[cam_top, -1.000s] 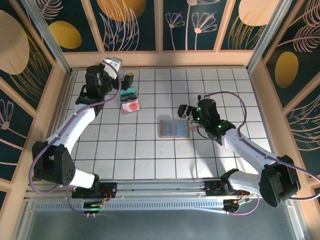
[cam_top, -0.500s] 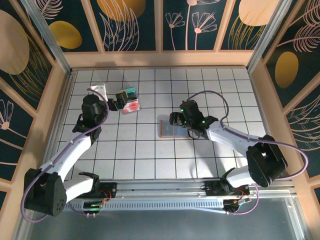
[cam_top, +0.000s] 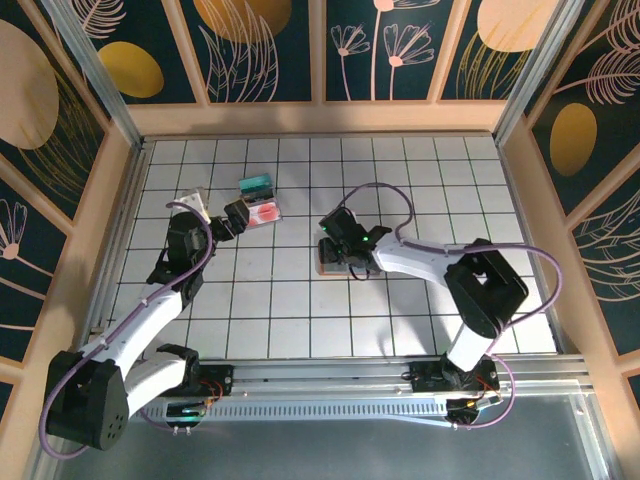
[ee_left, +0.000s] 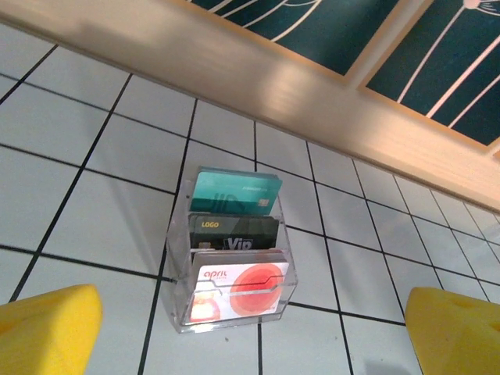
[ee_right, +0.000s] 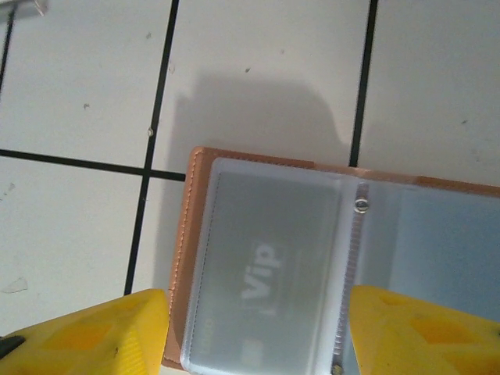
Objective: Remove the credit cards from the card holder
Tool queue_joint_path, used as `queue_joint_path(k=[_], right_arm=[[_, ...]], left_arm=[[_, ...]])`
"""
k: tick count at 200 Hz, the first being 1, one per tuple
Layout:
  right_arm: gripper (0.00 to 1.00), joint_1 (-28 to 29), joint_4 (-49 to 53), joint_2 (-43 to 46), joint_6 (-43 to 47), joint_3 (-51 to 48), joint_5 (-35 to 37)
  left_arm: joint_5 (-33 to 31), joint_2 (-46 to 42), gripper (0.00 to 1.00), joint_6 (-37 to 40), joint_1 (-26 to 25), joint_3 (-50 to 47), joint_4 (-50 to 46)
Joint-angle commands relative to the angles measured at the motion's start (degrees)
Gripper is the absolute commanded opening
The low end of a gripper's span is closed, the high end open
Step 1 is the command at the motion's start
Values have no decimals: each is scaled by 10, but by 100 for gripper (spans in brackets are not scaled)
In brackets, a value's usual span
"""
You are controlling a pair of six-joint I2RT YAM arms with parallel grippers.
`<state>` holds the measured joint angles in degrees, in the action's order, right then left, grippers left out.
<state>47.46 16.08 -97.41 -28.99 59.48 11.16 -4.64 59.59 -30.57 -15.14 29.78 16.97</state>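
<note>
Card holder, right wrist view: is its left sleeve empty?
No, a grey card marked Vip sits in the left side of the open card holder.

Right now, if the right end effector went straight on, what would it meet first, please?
Likely the open pinkish-brown folding card holder, on the sleeve over its grey Vip card; depth unclear.

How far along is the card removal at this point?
Apparently done: a teal card, a black card and a red-white card stand in the clear rack. In hand: the open right end effector straddles the left page of the open card holder, where a grey Vip card sits sleeved. Left: pulling that card out; the right page is too blurred to judge.
</note>
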Motion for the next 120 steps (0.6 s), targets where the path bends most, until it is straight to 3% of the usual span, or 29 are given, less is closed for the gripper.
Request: queue_joint_path(k=[1, 120], right_arm=[[63, 7, 44, -27, -7, 28, 29], [66, 7, 48, -101, -5, 42, -9]], left_arm=[[-12, -3, 99, -35, -2, -7, 32], [-4, 37, 99, -43, -2, -1, 36]])
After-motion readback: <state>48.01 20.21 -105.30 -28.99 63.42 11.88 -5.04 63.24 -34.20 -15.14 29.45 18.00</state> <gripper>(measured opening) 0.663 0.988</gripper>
